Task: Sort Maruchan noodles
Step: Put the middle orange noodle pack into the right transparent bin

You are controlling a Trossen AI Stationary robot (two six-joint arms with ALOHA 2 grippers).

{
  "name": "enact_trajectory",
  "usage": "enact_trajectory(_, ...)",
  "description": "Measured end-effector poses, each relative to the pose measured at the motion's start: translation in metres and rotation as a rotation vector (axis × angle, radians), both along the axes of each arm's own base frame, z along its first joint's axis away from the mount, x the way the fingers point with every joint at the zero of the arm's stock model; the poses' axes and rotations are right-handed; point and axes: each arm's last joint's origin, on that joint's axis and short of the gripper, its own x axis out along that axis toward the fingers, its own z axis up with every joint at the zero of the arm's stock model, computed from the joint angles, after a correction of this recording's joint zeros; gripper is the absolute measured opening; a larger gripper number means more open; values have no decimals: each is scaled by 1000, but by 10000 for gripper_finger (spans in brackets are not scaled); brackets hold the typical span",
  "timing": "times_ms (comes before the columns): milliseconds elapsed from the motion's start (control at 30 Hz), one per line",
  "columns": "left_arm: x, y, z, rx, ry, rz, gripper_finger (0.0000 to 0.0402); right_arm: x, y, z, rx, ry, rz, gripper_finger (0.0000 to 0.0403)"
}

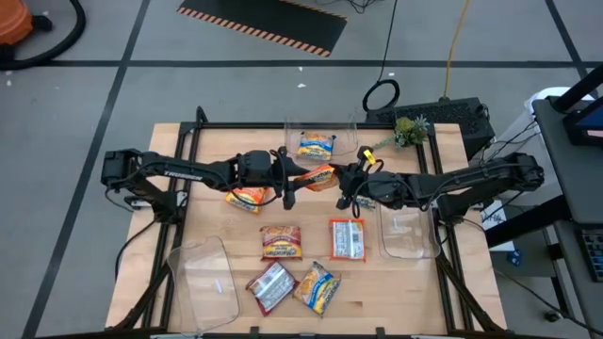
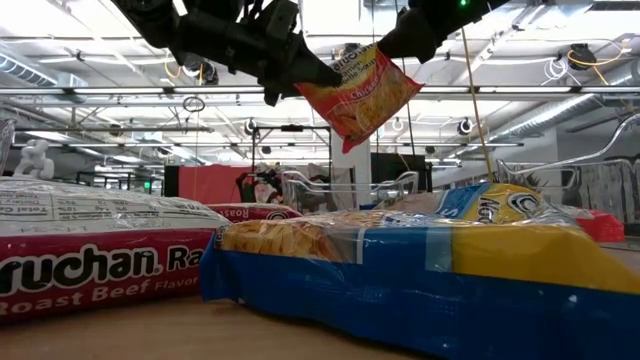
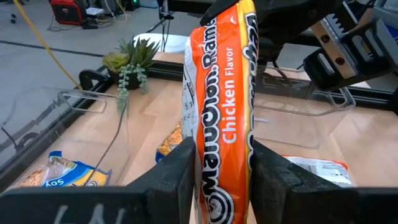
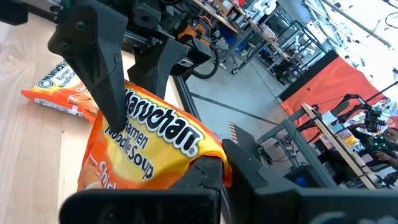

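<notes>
- The left gripper (image 3: 221, 165) has its two fingers (image 3: 177, 168) pressed on either side of an orange chicken packet (image 3: 224, 106), which stands on edge between them.
- The right gripper (image 4: 217, 168) is clamped tight on a corner of the same orange packet (image 4: 149, 146); the packet hangs in the air between both arms, above the table's middle.
- In the high view the held packet (image 1: 318, 176) sits between the left gripper (image 1: 290, 179) at its 9 o'clock and the right gripper (image 1: 350, 184) at its 3 o'clock.
- A clear bin (image 1: 320, 127) stands at 12 o'clock of the packet and holds a blue-and-yellow packet (image 1: 316, 145).
- A second orange packet (image 1: 247, 199) lies at 8 o'clock, under the left arm.
- Toward 6 o'clock lie more packets: an orange one (image 1: 281, 243), a red-and-silver one (image 1: 347, 239), a roast beef one (image 1: 271, 286) and a blue-and-yellow one (image 1: 317, 286).
- Two more clear bins lie on the wooden table (image 1: 226, 226): one at 7 o'clock (image 1: 203, 280), one at 4 o'clock (image 1: 407, 231).
- A small plant (image 1: 410, 130) stands at 2 o'clock.
</notes>
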Motion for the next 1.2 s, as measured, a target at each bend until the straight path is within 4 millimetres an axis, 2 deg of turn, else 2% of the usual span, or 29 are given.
enact_trajectory(533,0,0,1,52,2,-14,111,-5,0,5,-1,-6,5,8)
enact_trajectory(800,0,-1,-1,42,9,-44,111,-39,-3,32,123,-129,-14,88)
enact_trajectory(933,0,-2,-1,39,8,-56,111,-58,-3,38,294,-156,69,127)
enact_trajectory(1067,0,-2,0,41,-3,-55,112,-67,-1,37,464,-149,146,153)
enact_trajectory(1200,1,-2,3,45,-30,-55,112,-64,0,29,525,-105,137,175)
